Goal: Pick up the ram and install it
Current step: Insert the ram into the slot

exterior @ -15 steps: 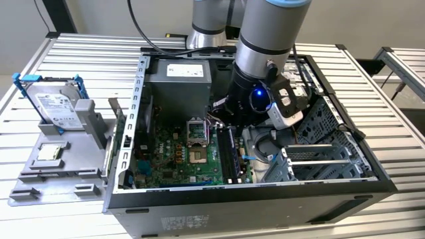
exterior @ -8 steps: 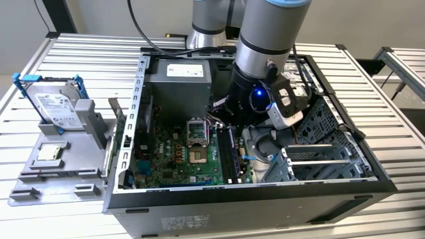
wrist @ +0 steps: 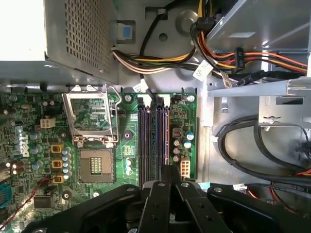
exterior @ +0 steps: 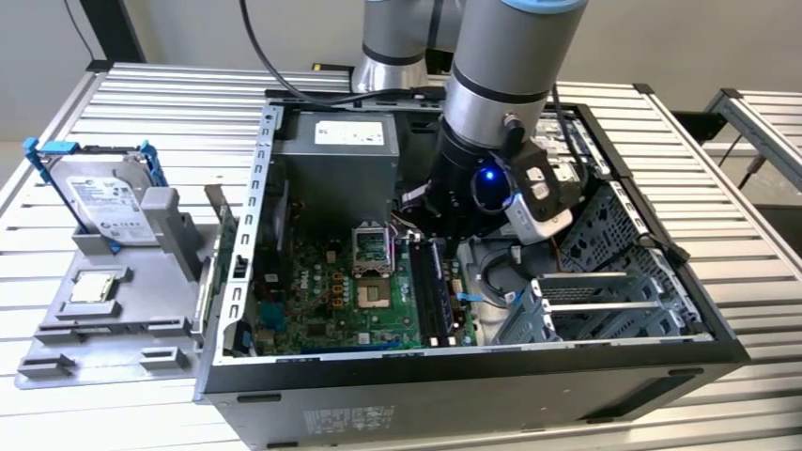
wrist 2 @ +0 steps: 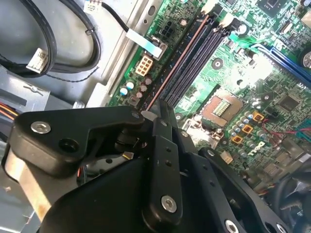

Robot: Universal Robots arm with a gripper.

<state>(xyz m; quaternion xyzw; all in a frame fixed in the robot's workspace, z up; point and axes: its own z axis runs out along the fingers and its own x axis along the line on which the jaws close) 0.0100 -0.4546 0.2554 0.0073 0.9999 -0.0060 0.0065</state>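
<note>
Arm reaches down into the open computer case, which lies on the slatted metal counter. The gripper sits low over the memory slots at the edge of the green motherboard, beside the bare CPU socket. Jaws are narrow, fingers drawn nearly together in both wrist views. Their tip is right at the near end of the slot row, and I cannot tell if they pinch anything.

The ram stands on edge in one of the slots. It shows as a thin dark stick with a brownish top edge, running straight away from the jaw tip. In the exterior view it is a dark strip just under the wrist. Whether it is fully seated I cannot tell.

Bundled cables run from the gray power supply behind the board. Off to the exterior view's left, a gray tray holds the silver hard drive upright in its blue frame. The small square processor chip lies flat on the same tray, well apart from the case.
</note>
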